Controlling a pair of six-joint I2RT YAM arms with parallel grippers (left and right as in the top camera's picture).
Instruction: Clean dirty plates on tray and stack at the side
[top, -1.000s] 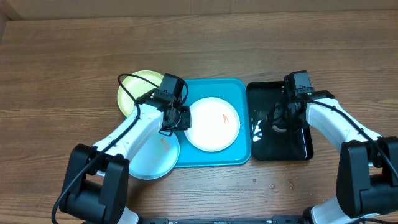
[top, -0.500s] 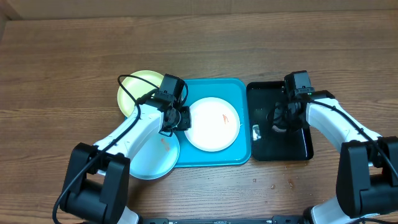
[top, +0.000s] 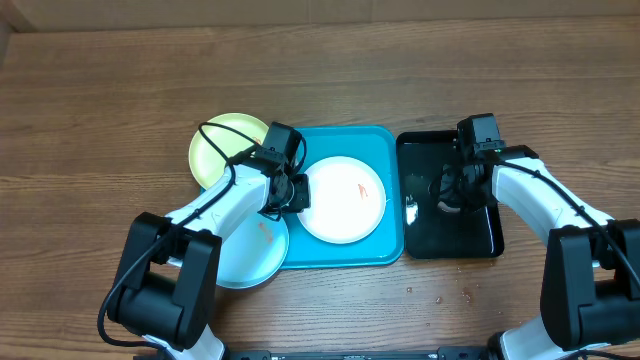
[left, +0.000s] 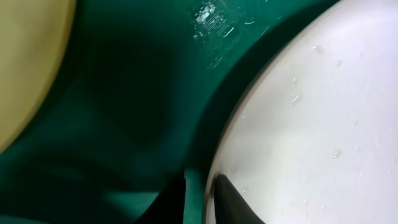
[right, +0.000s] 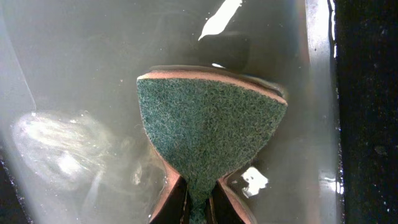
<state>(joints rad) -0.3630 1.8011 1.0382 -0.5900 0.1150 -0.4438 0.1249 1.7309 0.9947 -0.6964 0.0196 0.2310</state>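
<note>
The white plate (top: 343, 200), marked with a small orange smear, lies in the turquoise tray (top: 390, 245). My left gripper (top: 293, 192) is at its left rim. In the left wrist view one fingertip (left: 231, 200) rests on the wet white plate (left: 311, 124) and the other stands just outside the rim; the jaws are narrowly open, with a thin strip of tray (left: 124, 74) showing between. The lime green plate (top: 222, 150) lies left of the tray. The light blue plate (top: 245, 250) overlaps its lower left corner. My right gripper (right: 199, 200) is shut on a green sponge (right: 211, 118).
A glossy black tray (top: 480, 235) holding water stands right of the turquoise tray, and my right gripper (top: 452, 195) is down inside it. Bare wooden table (top: 320, 60) runs along the back and both sides.
The left gripper's jaws have narrowed around the white plate's rim and the left arm's elbow has swung right. The right arm has not moved.
</note>
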